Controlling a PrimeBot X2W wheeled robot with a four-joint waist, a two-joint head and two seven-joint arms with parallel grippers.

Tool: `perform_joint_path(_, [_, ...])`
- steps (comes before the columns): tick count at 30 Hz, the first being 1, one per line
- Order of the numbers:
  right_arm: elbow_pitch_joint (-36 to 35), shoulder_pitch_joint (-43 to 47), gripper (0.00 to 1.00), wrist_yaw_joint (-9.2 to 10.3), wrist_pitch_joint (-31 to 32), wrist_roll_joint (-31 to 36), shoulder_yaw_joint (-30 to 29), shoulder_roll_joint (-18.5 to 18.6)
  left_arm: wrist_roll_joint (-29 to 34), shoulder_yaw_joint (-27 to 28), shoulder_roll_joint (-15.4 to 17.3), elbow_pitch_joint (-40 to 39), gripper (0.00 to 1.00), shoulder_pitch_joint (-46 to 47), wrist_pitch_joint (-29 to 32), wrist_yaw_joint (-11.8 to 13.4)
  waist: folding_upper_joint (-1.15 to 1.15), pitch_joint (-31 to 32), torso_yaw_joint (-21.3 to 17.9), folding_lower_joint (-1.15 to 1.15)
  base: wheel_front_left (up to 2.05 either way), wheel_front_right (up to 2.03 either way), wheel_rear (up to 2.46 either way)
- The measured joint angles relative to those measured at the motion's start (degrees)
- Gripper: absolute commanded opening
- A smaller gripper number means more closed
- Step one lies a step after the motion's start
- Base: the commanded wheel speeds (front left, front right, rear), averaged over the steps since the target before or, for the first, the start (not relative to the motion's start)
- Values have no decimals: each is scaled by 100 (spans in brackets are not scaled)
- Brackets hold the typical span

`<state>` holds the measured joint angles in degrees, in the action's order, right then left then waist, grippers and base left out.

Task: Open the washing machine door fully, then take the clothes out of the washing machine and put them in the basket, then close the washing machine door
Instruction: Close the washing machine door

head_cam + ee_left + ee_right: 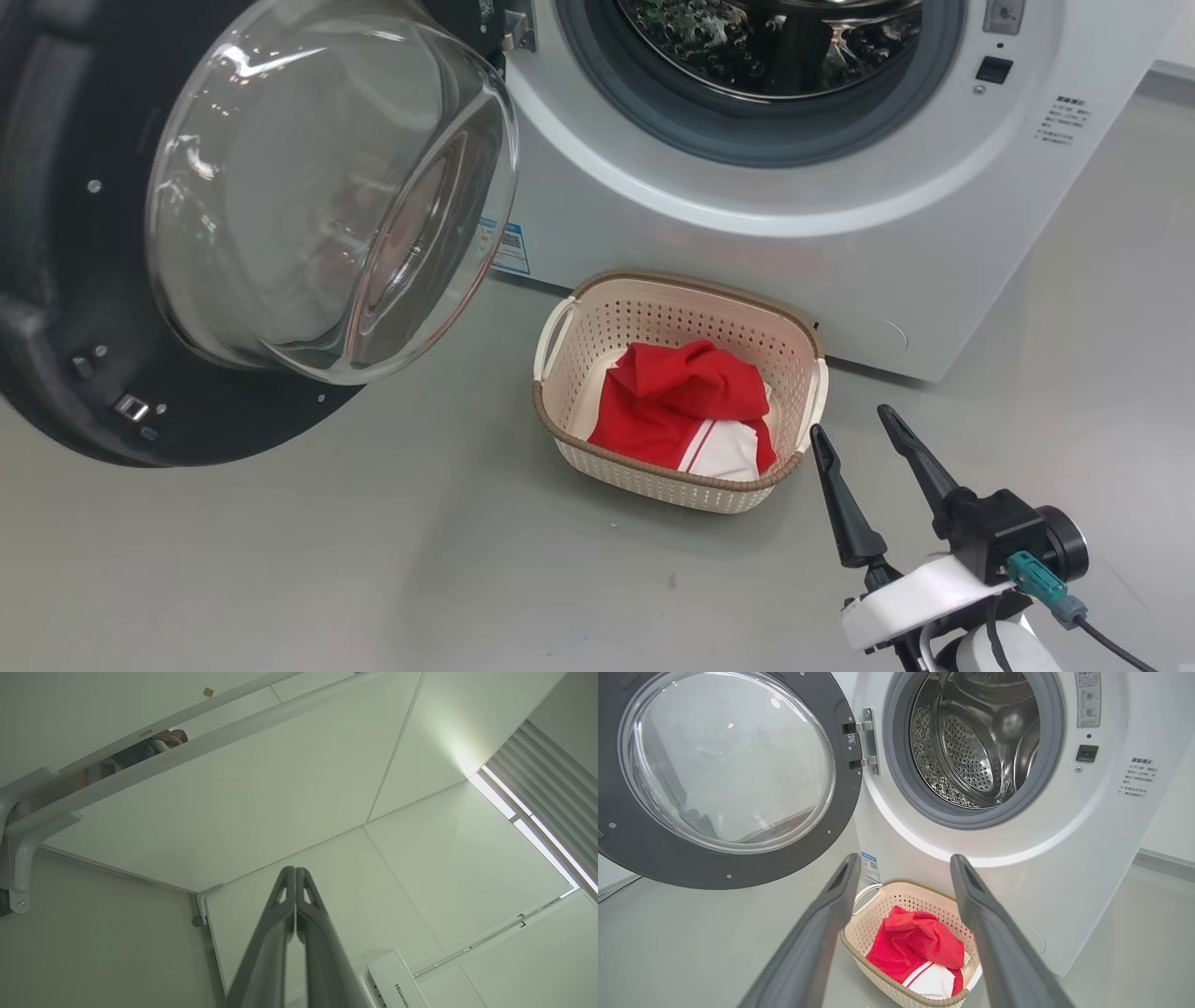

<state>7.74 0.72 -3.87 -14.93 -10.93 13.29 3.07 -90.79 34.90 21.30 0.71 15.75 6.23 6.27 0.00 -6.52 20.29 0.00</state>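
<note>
Grey floor [280, 560]: clothes [672, 401] in basket [653, 485] by washer [653, 215], door [56, 280] wide open; R pincer [851, 421] spread, L pincer [295, 872] closed

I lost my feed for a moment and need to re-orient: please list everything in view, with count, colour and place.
washing machine: one, white, behind the basket.
washing machine door: one, black ring and clear glass, standing open at head-view left.
drum: one, shiny steel, no clothes in its visible part.
basket: one, cream with a brown rim, on the grey floor.
clothes: red and white heap, count unclear, in the basket.
sticker: one, blue, low on the machine.
air-conditioning unit: one, white, left wrist view bottom.
left gripper: fingers together, empty, pointing at white panels.
right gripper: fingers apart, empty, right of the basket.
</note>
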Motion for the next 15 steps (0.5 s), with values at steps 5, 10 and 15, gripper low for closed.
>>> perform_joint_path(5, [-41, -158, 100, -8, 0, 18, 4, 57, -40, -86, 223, 580, 0, 8, 356, 9, 0, -206, -202, 0, 0, 0, 0])
perform_joint_path(10, [-89, -324, 100, -12, 0, 24, 9, 58, -59, -242, 365, 993, 0, 3, 757, 9, 0, -386, -432, 0, 0, 0, 0])
perform_joint_path(15, [-92, -397, 100, -18, 0, 24, -13, 58, -81, -470, 422, 1304, 0, -64, 1060, 10, 0, -550, -647, 0, 0, 0, 0])
